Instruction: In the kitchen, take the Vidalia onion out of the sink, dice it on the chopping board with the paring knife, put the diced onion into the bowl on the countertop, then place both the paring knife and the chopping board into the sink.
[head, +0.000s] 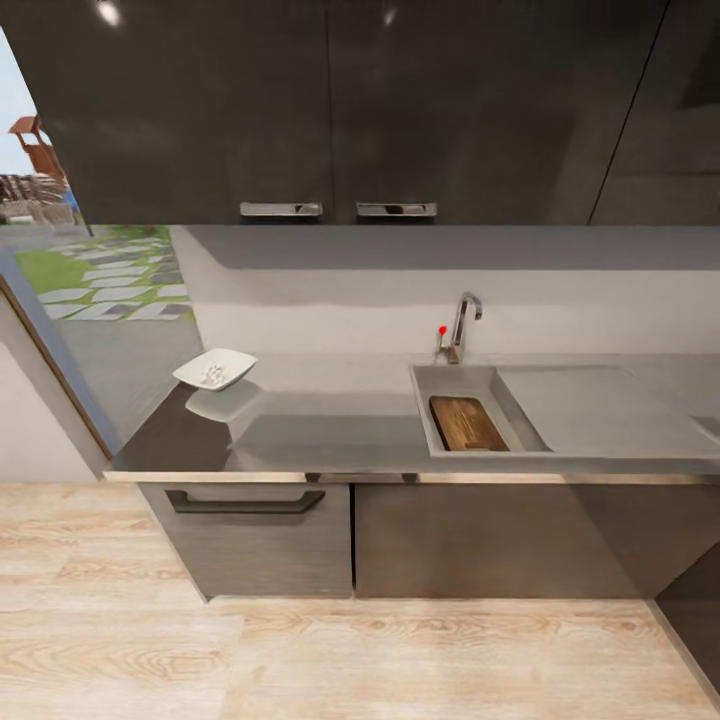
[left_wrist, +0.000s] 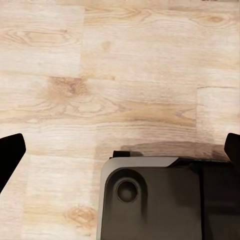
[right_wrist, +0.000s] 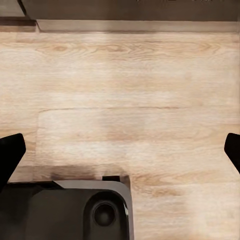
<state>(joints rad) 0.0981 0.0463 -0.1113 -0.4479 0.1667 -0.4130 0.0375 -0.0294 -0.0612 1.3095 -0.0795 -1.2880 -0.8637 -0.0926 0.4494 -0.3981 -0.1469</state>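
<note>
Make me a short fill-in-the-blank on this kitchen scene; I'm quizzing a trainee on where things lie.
1. The chopping board lies inside the ____.
2. The white bowl rests on the countertop, toward its ____ end in the head view.
3. Both wrist cameras look down at a light ____ floor.

Missing words: sink; left; wood

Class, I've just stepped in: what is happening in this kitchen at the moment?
Nothing is being handled. The robot faces the countertop from a short way back. The chopping board lies in the sink, and the white bowl sits on the counter to the left with pale bits inside. The left gripper and right gripper are open over the wood floor.
</note>
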